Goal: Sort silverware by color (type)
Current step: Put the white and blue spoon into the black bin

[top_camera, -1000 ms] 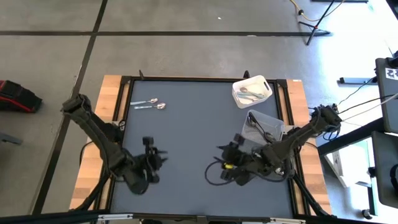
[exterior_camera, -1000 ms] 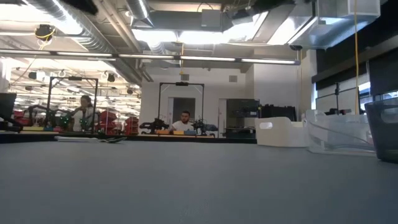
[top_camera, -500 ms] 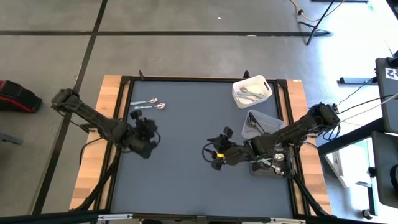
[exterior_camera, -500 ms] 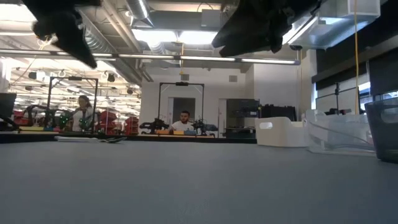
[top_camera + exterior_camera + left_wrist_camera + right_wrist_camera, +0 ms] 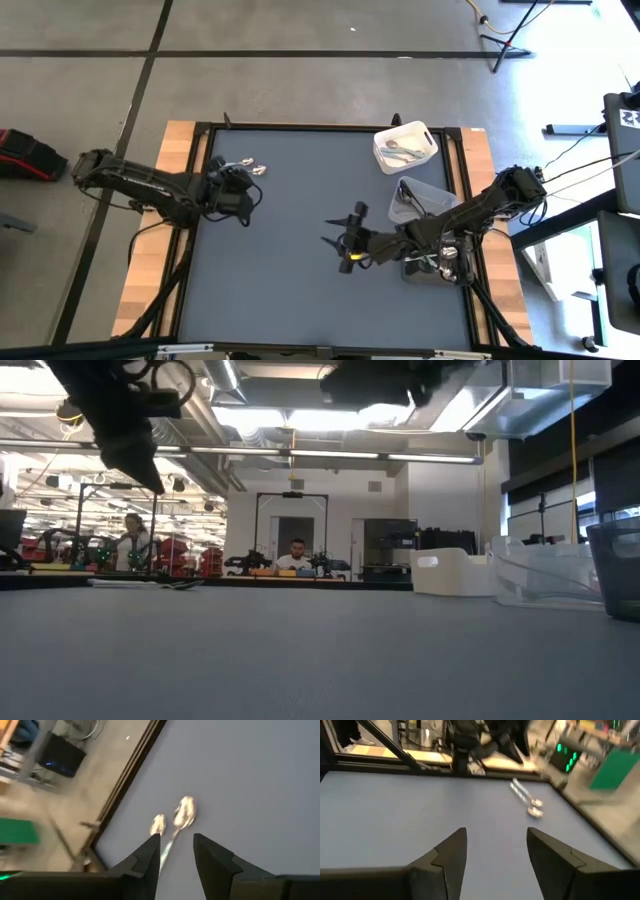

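Observation:
Two shiny silver spoons (image 5: pixel 255 166) lie flat on the grey mat near its far left corner; their bowls (image 5: pixel 184 813) show in the left wrist view. My left gripper (image 5: pixel 175 837) is open and hovers just on the near side of them, its fingers well above the handles. My right gripper (image 5: pixel 496 834) is open above the mat's middle (image 5: pixel 340 240), facing the same spoons (image 5: pixel 527 800). More silver spoons lie in the white bin (image 5: pixel 405 147).
The white bin stands at the far right; a clear bin (image 5: pixel 425 198) sits nearer, and a dark bin (image 5: pixel 615 568) nearer still. The mat (image 5: pixel 290 290) is framed by a black rail with wooden borders (image 5: pixel 170 160). People sit in the room beyond (image 5: pixel 296 556).
My left gripper has swung from the near left part of the mat toward the far edge, up to the two spoons. My right gripper has moved from the right toward the mat's middle and a little toward the far edge. The spoons have stayed put.

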